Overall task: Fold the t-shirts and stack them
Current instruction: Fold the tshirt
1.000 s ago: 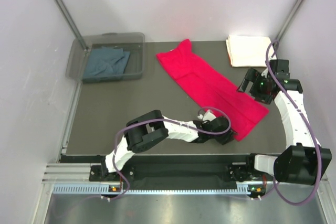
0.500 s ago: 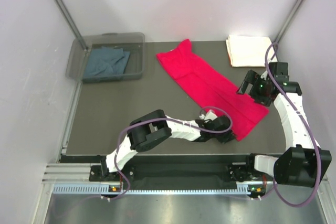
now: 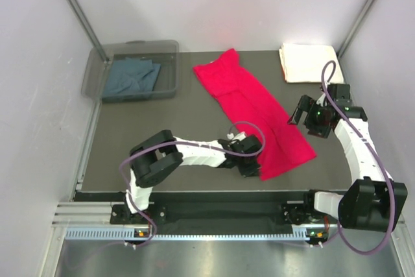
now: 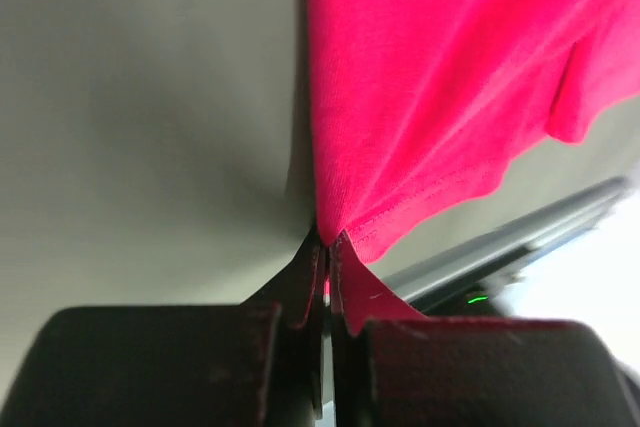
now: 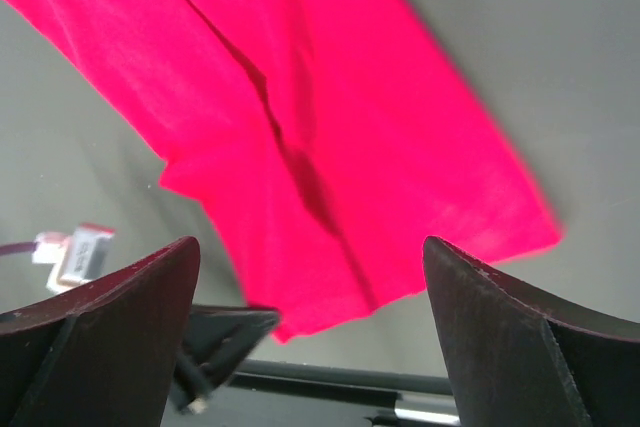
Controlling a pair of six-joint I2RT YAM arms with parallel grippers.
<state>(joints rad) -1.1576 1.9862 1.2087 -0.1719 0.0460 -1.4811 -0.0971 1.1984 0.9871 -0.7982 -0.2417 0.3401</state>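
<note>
A bright red t-shirt (image 3: 256,111) lies as a long folded strip slanting across the dark table. My left gripper (image 3: 251,168) is shut on the shirt's near bottom corner (image 4: 345,237), and the cloth is pulled taut from the pinch. To the right of the strip, my right gripper (image 3: 305,113) hovers open above the red t-shirt (image 5: 330,127), nothing between its fingers. A cream-white t-shirt (image 3: 307,62) sits folded at the back right corner. A slate blue-grey t-shirt (image 3: 131,76) lies crumpled in the bin.
A clear plastic bin (image 3: 170,69) stands at the back left of the table. White walls close in on both sides. A metal rail (image 3: 214,213) runs along the near table edge (image 3: 97,194).
My left gripper shut on the shirt's near corner and dragged it left, swinging the strip's near end along with it. My right gripper moved slightly left, staying open.
</note>
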